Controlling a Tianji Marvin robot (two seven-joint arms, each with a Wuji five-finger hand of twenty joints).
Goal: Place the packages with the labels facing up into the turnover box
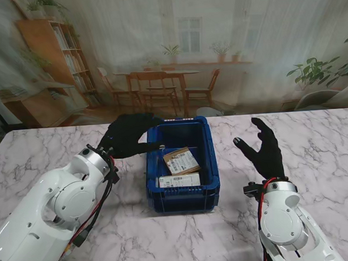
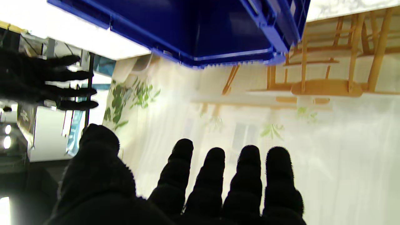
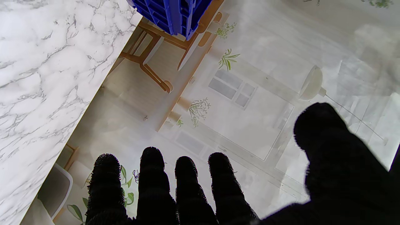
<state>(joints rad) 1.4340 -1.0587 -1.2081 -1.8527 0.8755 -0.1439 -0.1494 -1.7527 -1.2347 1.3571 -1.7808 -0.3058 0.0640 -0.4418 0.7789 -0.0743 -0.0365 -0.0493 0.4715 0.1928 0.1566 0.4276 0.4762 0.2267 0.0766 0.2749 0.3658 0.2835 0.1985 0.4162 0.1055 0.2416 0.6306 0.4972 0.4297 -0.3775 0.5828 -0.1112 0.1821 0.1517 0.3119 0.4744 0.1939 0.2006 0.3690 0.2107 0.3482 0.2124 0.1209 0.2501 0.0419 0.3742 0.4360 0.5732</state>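
Packages lie labels-up in the turnover box, the nearer apparently lengthwise left-right; both hands' fingers spread, empty.

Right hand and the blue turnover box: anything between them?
Nothing: in the stand view only bare marble table separates the open right hand from the turnover box.

A white marble-patterned table, veined in grey, is seen spanning the stand view from edge to edge. Directly on it, near the middle, a blue turnover box is set flat, its long sides running away from the robot. Bare marble is shown on both sides of the box and nearer to the robot.
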